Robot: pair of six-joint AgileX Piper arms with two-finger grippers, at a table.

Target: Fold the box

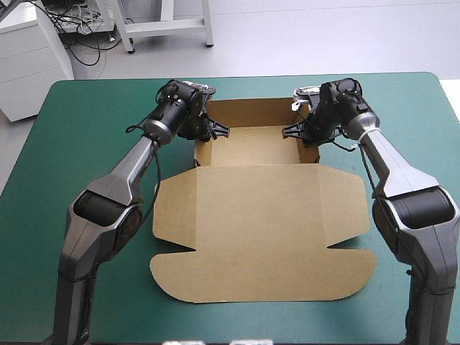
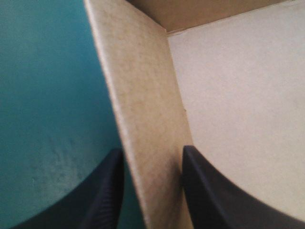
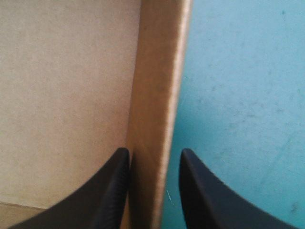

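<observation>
The brown box (image 1: 251, 215) lies in the middle of the table. Its far part is an open tray (image 1: 251, 144) with raised walls, and the lid lies flat toward the near edge with its side flaps spread. My left gripper (image 1: 208, 133) straddles the tray's left wall. In the left wrist view, that wall (image 2: 143, 95) stands between the black fingers of the gripper (image 2: 152, 191), which is open around it. My right gripper (image 1: 302, 131) sits on the tray's right wall. In the right wrist view, this wall (image 3: 157, 86) fills the gap of the gripper (image 3: 155, 191), one finger inside the tray and one outside.
The teal-green cover (image 1: 86, 129) shows bare on both sides of the box and beyond its far wall. The lid's rounded front edge (image 1: 259, 298) reaches close to the table's near edge.
</observation>
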